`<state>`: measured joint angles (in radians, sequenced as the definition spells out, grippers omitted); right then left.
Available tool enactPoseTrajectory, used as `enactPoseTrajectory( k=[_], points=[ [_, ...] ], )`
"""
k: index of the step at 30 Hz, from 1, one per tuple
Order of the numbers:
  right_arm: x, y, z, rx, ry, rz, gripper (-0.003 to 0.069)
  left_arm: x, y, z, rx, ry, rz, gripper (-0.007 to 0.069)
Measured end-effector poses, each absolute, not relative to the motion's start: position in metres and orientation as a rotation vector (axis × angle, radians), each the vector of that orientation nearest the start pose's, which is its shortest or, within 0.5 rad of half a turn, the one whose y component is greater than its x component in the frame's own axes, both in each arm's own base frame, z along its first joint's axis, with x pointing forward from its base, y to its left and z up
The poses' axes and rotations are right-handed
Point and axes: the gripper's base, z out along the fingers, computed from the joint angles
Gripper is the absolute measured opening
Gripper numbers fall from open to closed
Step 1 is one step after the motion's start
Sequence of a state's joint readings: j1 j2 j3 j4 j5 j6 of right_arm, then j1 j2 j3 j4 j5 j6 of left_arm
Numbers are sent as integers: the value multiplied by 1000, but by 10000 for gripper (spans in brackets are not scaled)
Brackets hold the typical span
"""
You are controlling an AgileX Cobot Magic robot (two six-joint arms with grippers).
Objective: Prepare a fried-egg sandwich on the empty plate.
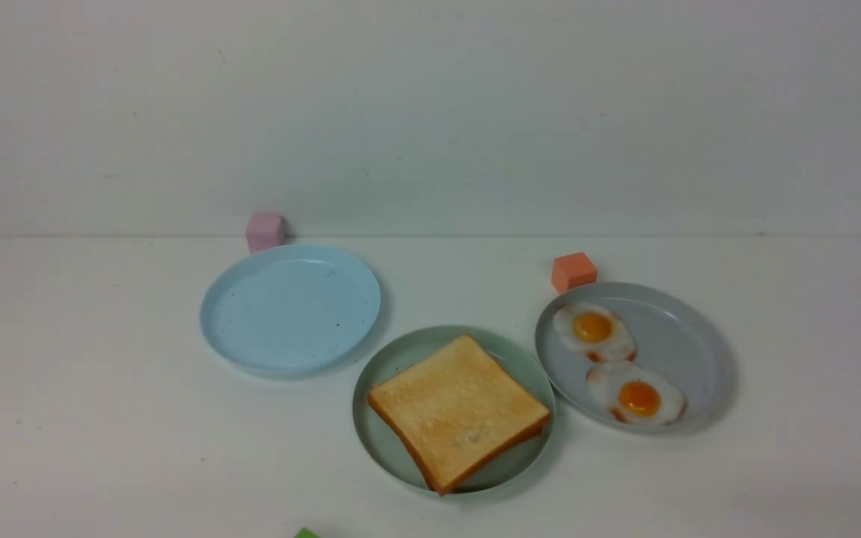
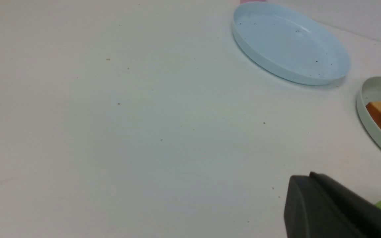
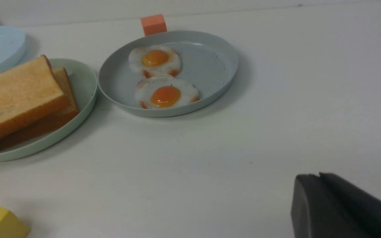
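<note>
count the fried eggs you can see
2, both lying on the grey plate: one fried egg toward the far side near the orange cube, the other at the near edge. No egg shows between the toast slices, though one could be hidden there.

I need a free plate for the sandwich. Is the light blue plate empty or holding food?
Empty: the light blue plate shows only its bare inside with a few dark specks, in front and left wrist views.
</note>
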<state>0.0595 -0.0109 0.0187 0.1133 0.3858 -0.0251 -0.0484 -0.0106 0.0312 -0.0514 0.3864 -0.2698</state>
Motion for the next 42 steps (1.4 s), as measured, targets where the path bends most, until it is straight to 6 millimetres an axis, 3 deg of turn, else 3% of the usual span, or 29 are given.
enactPoseTrajectory(
  k=[42],
  points=[
    [52, 7, 173, -10, 1877, 136, 99, 52, -4, 169, -242, 1883, -268, 2]
  ],
)
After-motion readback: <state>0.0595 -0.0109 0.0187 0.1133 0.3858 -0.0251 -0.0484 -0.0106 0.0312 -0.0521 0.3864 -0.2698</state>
